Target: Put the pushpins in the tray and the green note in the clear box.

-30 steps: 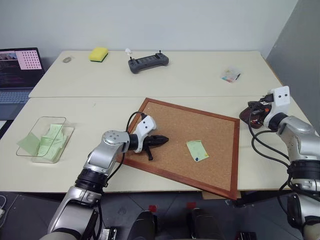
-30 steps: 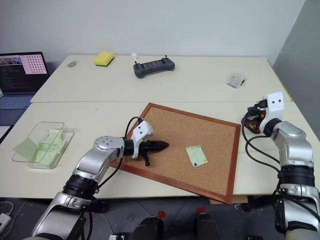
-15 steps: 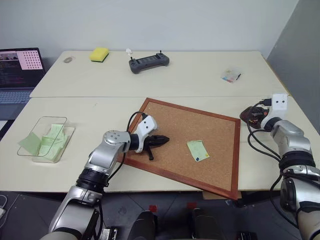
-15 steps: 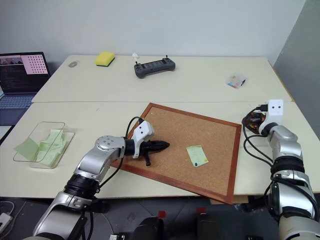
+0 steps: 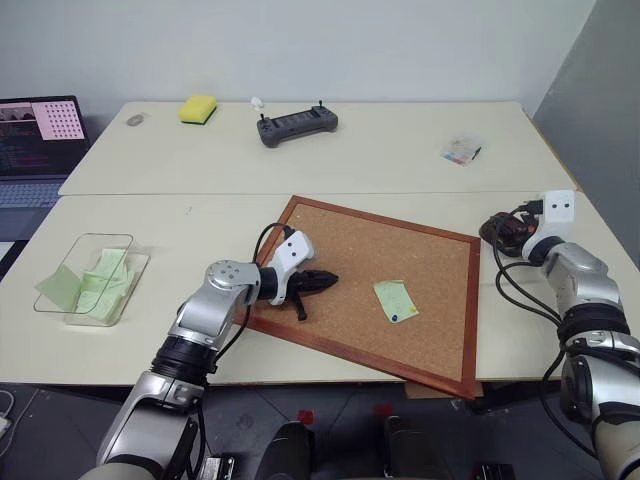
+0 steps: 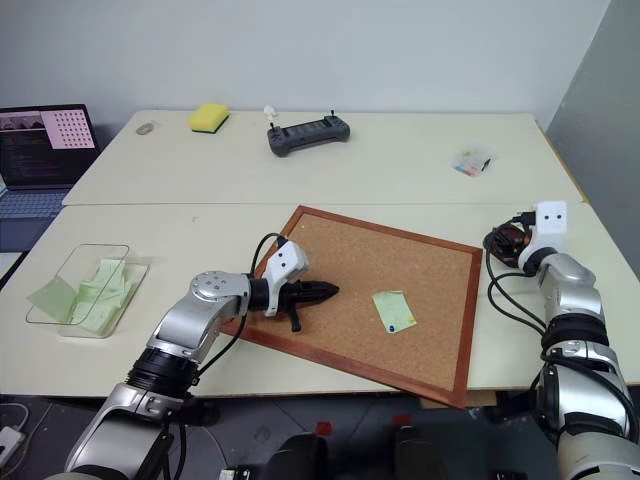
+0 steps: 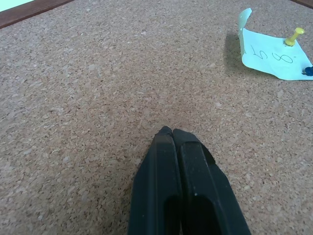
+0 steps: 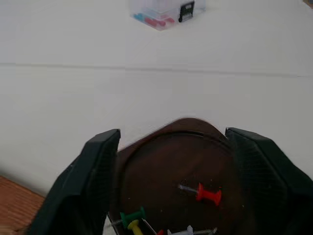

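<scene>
Right wrist view: right gripper [image 8: 171, 161] fingers apart, tray [image 8: 161, 156] between, red pushpin [image 8: 208, 194] inside.

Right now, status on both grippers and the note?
Left gripper shut, empty, over the corkboard. Right gripper open above the tray, red pushpin lying inside. Green note pinned on the board, blue pin and yellow pin in it.

Silver arms, black cables, black-fingered hands, white wrist blocks.

You see a pale green paper note [image 7: 274, 55] with a yellow pushpin [image 7: 295, 36], and a red pushpin [image 8: 209, 195] in the dark brown shallow tray [image 8: 161, 161].
</scene>
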